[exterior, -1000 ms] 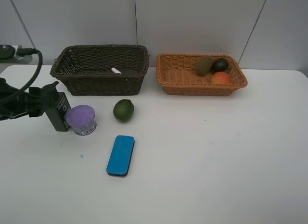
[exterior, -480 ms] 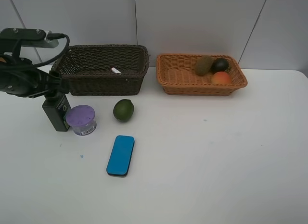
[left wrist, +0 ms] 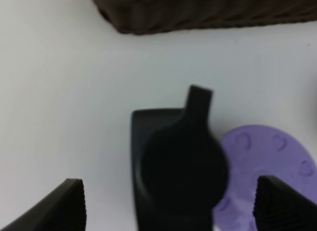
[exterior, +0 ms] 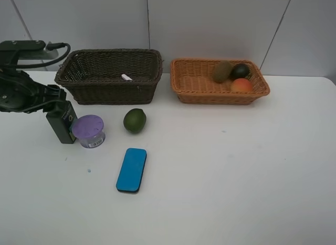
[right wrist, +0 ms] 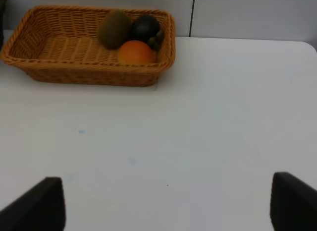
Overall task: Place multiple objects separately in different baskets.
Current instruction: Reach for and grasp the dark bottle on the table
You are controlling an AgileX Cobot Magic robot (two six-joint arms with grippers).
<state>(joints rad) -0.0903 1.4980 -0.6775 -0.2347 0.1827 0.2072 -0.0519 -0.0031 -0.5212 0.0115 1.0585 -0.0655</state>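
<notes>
white table (exterior: 236,176), matte top, fills most of the view, with a rounded far corner on the right. a couple of tiny blue specks (exterior: 88,170) on it. behind it, pale grey panelled wall (exterior: 210,24) with thin dark seams (exterior: 148,21), one vertical, others slanted. soft even light, faint shadows.

In front of the dark basket's (exterior: 110,77) left end, the pump bottle (exterior: 63,123) stands upright. The purple-lidded tub (exterior: 88,130) crowds it so closely that no finger gap shows between them. The left hand (exterior: 56,100) straddles the bottle with its fingers (left wrist: 69,206) wide and off it, one of them over the tub's lid. The basket's near wall rises close behind. The lime (exterior: 134,120) sits apart from the tub, with a passable gap between. The blue eraser (exterior: 131,170) lies farther out from the basket, with open surface (exterior: 226,176) around it.
</notes>
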